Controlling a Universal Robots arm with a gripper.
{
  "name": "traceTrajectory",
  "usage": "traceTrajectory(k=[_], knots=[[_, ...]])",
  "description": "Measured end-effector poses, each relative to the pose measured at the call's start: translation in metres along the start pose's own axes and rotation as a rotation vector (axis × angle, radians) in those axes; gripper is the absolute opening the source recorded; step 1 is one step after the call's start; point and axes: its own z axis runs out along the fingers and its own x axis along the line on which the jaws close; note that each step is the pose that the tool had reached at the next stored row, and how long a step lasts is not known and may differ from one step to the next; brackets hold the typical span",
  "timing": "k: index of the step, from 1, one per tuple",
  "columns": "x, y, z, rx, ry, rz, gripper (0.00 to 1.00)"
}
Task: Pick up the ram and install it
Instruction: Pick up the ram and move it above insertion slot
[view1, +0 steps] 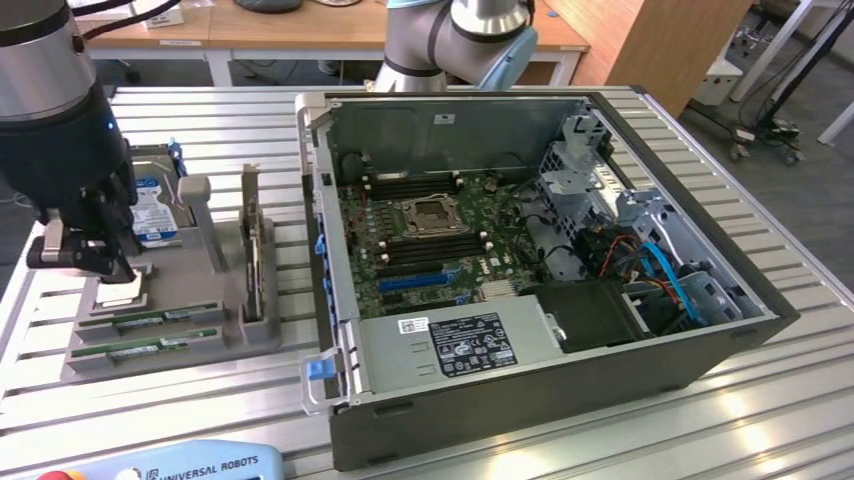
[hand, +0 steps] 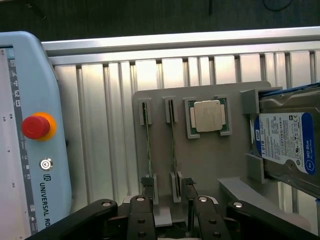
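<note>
tool (hand: 171, 222): fingers (hand: 140, 220) apart, nothing between them, above end of grey holder (hand: 210, 165).
ram (hand: 173, 142): green stick, on edge in holder slot, in line with gap between fingers, not gripped.
second ram (hand: 147, 142): parallel slot, just beside first.
cpu (hand: 207, 116): flat in pocket beside slots.
hard drive (hand: 285, 145): blue label, in bracket at holder's far end.
pendant (hand: 30, 130): on worktop (hand: 100, 125), near holder, apart.
pc case (view1: 534, 250): open, motherboard exposed, at exterior view's right of holder.

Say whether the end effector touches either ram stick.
No: wrist view has the end effector overlapping the ram sticks, but it is above them, clear of both.
</note>
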Motion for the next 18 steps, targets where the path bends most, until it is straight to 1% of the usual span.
traceTrajectory(k=[1,3,8,13,18], knots=[[0.000,-0.0001,0.0012,-0.0001,0.0000,0.000,0.36],[0.000,-0.0005,0.0120,0.0000,0.0000,0.000,0.36],[0.005,-0.0009,0.0119,-0.0001,0.0001,0.000,0.36],[0.005,-0.0009,0.0120,0.0000,0.0000,0.000,0.36],[0.006,-0.0011,0.0164,0.0000,-0.0001,0.000,0.36]])
